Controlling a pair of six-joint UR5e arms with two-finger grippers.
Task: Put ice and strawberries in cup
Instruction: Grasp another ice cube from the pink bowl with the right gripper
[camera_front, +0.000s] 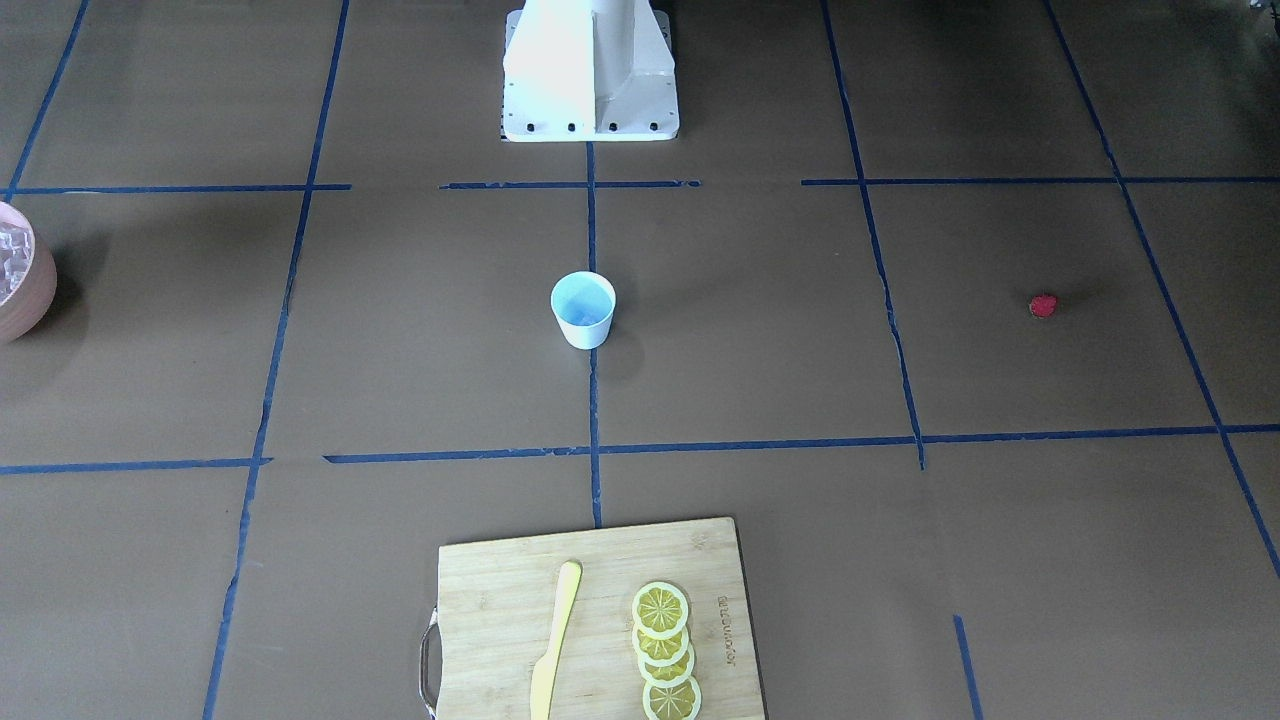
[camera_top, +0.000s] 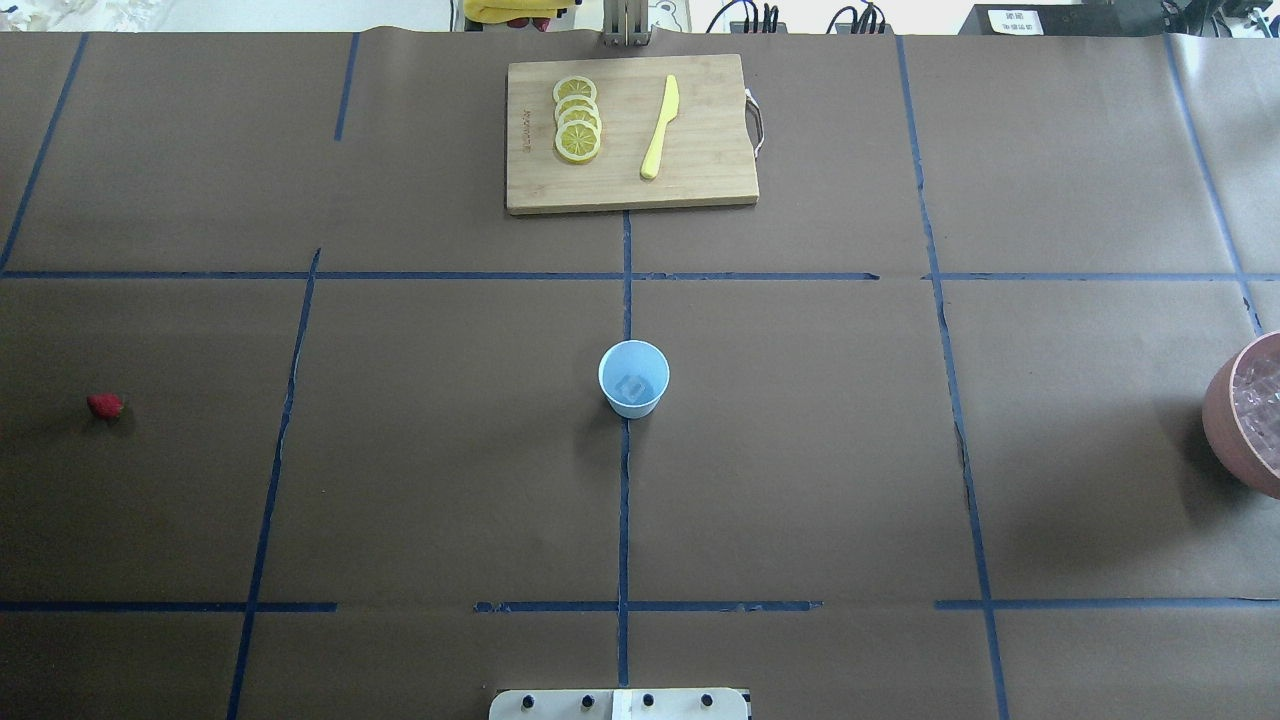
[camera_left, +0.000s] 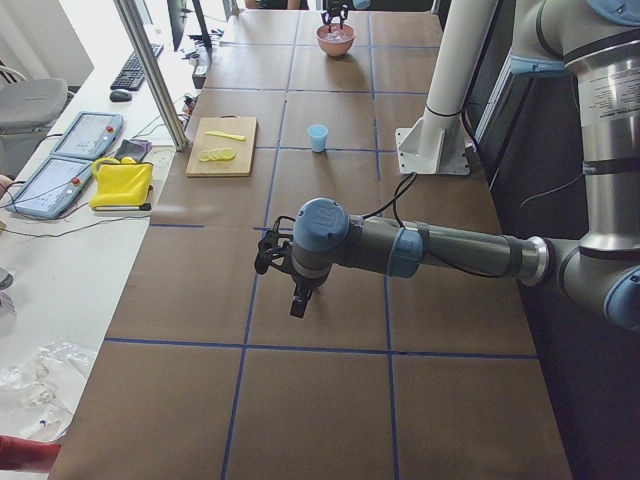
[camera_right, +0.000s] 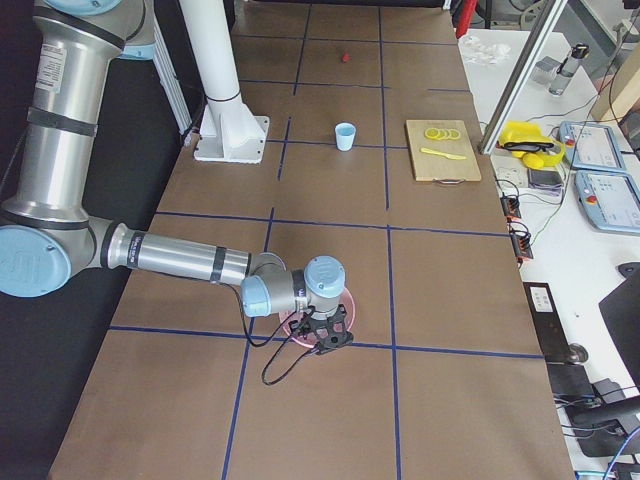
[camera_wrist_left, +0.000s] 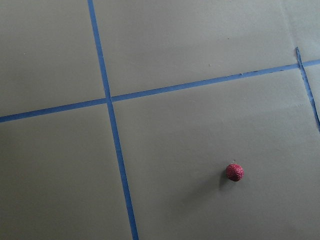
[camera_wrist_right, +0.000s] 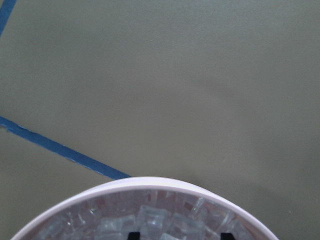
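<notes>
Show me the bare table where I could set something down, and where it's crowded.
Wide bare paper lies between the cup and the strawberry, and between the cup and the bowl of ice; a narrower strip separates cup from cutting board. Only the board is crowded, with lemon slices and a knife.

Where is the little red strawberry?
In the overhead view the strawberry lies alone at the far left of the table, about level with the cup in the middle.

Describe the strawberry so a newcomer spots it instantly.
On the brown table, find the white cup at the centre. Far toward the robot's left end, level with the cup, the strawberry lies alone. It is the only small red thing; the lemon slices are yellow.
</notes>
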